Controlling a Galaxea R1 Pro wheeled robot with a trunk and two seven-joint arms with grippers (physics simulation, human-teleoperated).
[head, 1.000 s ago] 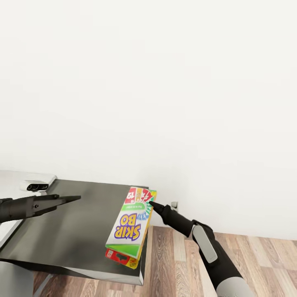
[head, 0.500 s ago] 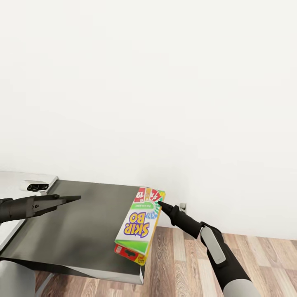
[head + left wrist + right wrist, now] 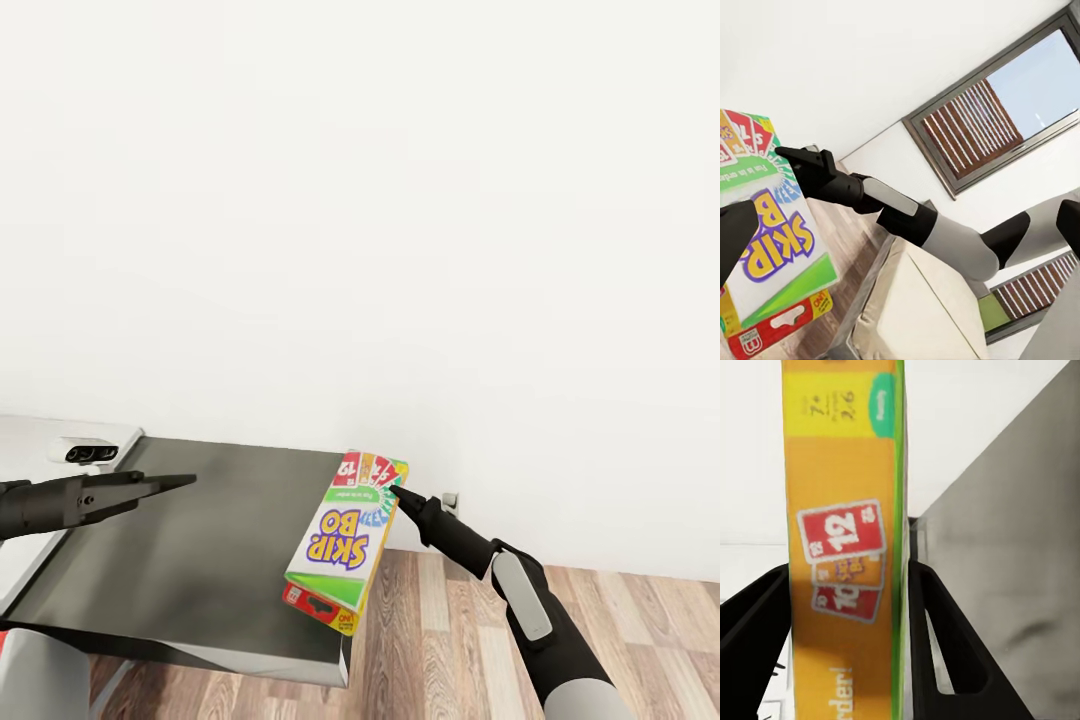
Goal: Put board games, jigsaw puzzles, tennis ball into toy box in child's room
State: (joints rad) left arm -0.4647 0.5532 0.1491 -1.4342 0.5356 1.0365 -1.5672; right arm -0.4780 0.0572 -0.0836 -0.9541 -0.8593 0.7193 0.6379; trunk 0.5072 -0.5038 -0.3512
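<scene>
My right gripper (image 3: 395, 492) is shut on the far end of a white-green-red Skip-Bo board game (image 3: 340, 545). The right wrist view has that box's orange edge (image 3: 844, 547) squeezed between both fingers. A second board game (image 3: 318, 607), yellow and red, lies directly under it. The pair hangs over the right edge of a dark grey flat surface (image 3: 190, 550). My left gripper (image 3: 175, 482) is open, hovering over that surface's left part, well apart from the boxes. In the left wrist view are both boxes (image 3: 772, 240) and the right gripper (image 3: 784, 152). The toy box, puzzles and tennis ball are out of view.
A plain white wall rises behind, with a socket (image 3: 450, 499) low on it. Wood-plank floor (image 3: 450, 640) lies to the right. A small white camera (image 3: 92, 443) sits on my left arm. The left wrist view shows the beige bed (image 3: 922, 300) and a dark-framed window (image 3: 982, 112).
The right gripper has carried the two stacked board games rightwards, so they now stick out further past the dark surface's edge. The left gripper has stayed still.
</scene>
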